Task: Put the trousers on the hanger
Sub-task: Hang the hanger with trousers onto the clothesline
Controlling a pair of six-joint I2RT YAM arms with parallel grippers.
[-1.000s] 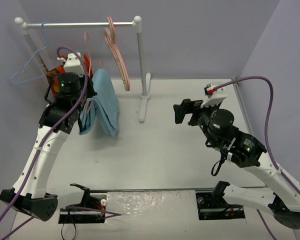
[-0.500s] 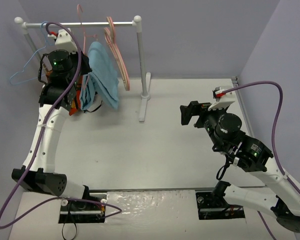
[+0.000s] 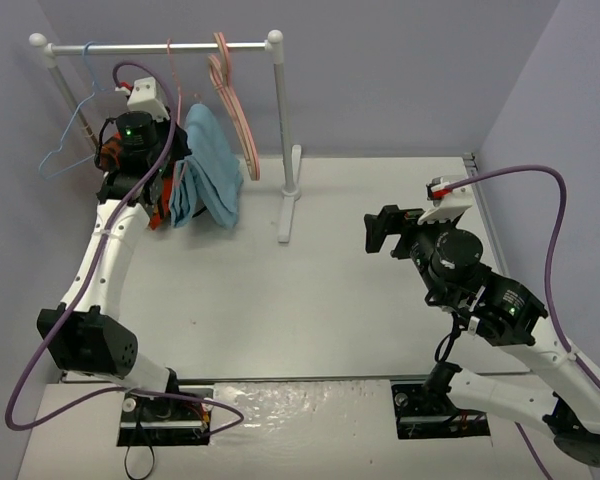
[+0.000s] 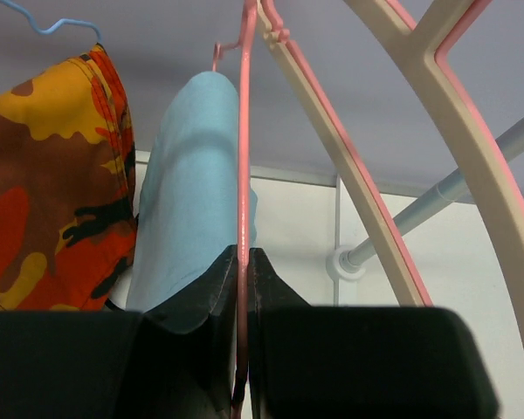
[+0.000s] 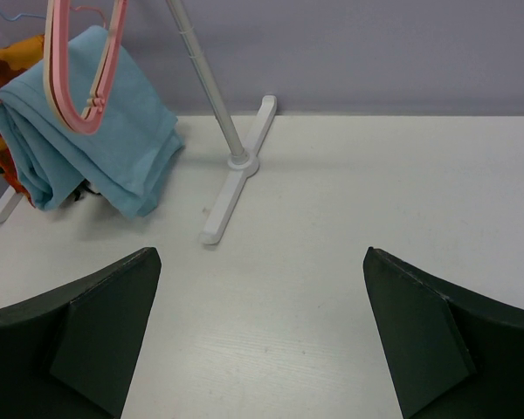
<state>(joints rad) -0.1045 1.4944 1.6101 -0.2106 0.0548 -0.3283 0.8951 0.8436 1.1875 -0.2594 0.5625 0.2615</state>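
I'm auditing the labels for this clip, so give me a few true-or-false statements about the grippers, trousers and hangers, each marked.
1. The left gripper is shut on the thin pink wire hanger. True.
2. The right gripper holds the trousers. False: it is open and empty above the table; the trousers hang draped over the thin pink wire hanger.
3. A blue wire hanger hangs on the rail. True.
4. The thicker pink and beige hangers carry the patterned cloth. False: they hang bare; the patterned cloth is beside the trousers.
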